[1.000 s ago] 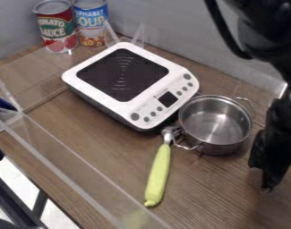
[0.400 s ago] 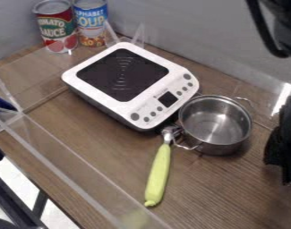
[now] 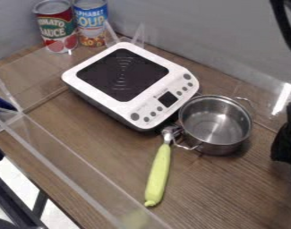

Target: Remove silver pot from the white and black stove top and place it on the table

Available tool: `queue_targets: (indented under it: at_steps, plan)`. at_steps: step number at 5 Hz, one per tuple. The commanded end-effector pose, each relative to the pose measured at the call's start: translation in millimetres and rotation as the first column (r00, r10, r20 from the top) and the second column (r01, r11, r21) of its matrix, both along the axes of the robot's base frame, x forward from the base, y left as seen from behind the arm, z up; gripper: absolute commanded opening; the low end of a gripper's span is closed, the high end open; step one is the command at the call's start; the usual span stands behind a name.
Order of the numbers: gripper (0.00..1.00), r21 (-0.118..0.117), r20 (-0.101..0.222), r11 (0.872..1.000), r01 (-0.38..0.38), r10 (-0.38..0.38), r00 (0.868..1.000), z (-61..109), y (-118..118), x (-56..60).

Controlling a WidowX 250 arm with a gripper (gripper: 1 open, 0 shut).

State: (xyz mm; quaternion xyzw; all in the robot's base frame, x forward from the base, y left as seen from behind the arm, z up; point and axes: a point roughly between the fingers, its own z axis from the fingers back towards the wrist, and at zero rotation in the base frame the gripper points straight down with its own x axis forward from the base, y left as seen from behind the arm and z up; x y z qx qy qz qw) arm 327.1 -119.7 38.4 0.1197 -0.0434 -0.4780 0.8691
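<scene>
We see the black claw (image 3: 286, 143) at the right edge, beside the shiny pot (image 3: 216, 123) and apart from it. The edge cuts off much of the arm (image 3: 288, 18). The claw is shut. The pot sits on the brown surface (image 3: 106, 165), just beside the white stove (image 3: 131, 84). We can't make out the claw's tips.

Brown wood-grain table (image 3: 112, 159); white stove top (image 3: 133, 83), black cooking surface (image 3: 123, 73).

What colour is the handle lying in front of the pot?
Yellow-green handle, seen best in the camera view.
</scene>
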Motion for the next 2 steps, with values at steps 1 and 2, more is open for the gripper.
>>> queue_targets:
  at_steps: [1,2]
  plan:
    - [0.0,-0.016,0.024,1.0,-0.013,0.013,1.0,11.4,-8.7,4.7]
    - [0.0,-0.012,0.007,1.0,-0.02,0.02,1.0,14.6,-15.5,2.5]
